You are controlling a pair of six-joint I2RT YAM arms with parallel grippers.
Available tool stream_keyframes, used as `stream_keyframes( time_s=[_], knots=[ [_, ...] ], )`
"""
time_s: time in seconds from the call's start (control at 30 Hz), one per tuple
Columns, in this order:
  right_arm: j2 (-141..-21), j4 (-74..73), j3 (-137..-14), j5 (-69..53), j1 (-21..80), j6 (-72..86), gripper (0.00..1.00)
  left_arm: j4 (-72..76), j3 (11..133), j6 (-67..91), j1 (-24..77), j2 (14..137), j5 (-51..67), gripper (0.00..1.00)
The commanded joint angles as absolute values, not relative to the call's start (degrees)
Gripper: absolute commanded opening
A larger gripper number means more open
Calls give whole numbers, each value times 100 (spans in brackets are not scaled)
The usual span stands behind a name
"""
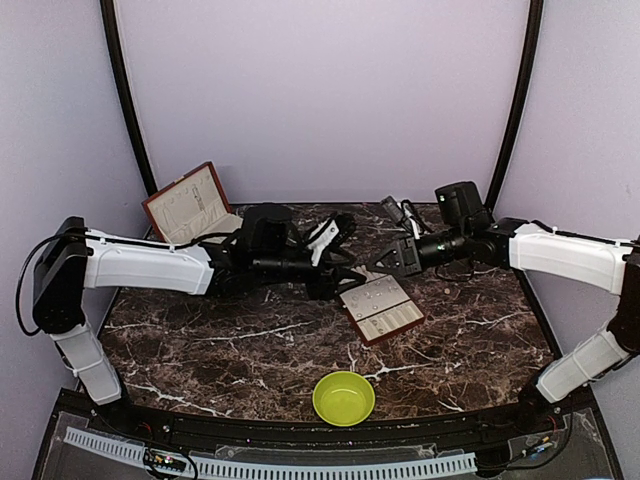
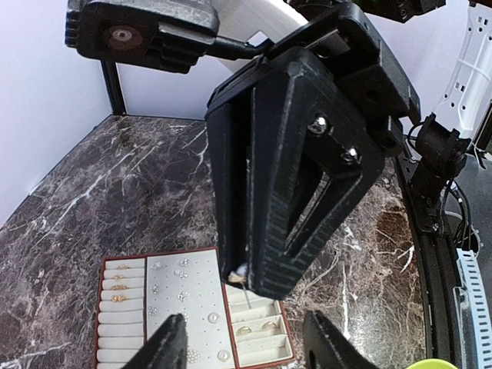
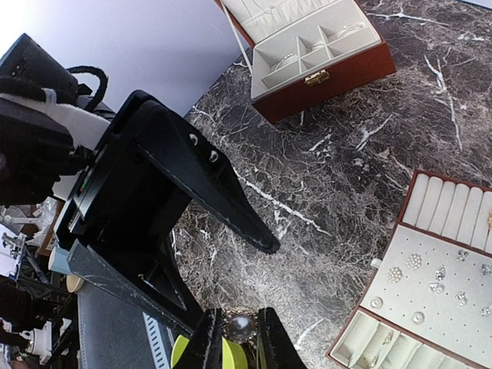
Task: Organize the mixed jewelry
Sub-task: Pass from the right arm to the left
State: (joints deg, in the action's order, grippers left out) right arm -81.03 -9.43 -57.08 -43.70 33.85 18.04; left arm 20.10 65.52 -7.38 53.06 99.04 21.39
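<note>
- We see the right gripper (image 3: 239, 317) pinched shut on a pale bead (image 3: 241, 326), raised near the tray (image 2: 121, 319);
- the left gripper (image 2: 244, 323) hangs close by the tray, jaws apart, nothing between them;
- other small pieces (image 2: 182, 295) sit on the tray's pad.

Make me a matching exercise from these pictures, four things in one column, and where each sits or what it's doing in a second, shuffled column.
1 green bowl
2 hinged box
3 padded tray
4 right hand

A lid open, back left of the table
B pinching a small pale jewelry piece
C near the front edge
D around the middle, cream rows facing up

Pairs: 1-C, 2-A, 3-D, 4-B
</note>
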Motion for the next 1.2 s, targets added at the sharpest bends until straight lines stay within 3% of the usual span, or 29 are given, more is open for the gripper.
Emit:
stream_keyframes(
  time_s=[0.0, 0.3, 0.9, 1.17],
  knots=[
    [-8050, -985, -5791, -4573, 3382, 1660, 15, 2089, 6739, -945, 5392, 9984, 2113, 49],
    [-8080, -1074, -5838, -4636, 3410, 1609, 15, 1919, 6912, -1007, 5416, 10106, 2039, 29],
    [-8188, -1144, -5853, -4581, 3471, 1555, 15, 2039, 6951, -974, 5466, 10134, 2136, 14],
    [-8279, -1156, -5802, -4466, 3498, 1545, 15, 2273, 6883, -877, 5480, 10159, 2256, 0]
  ],
)
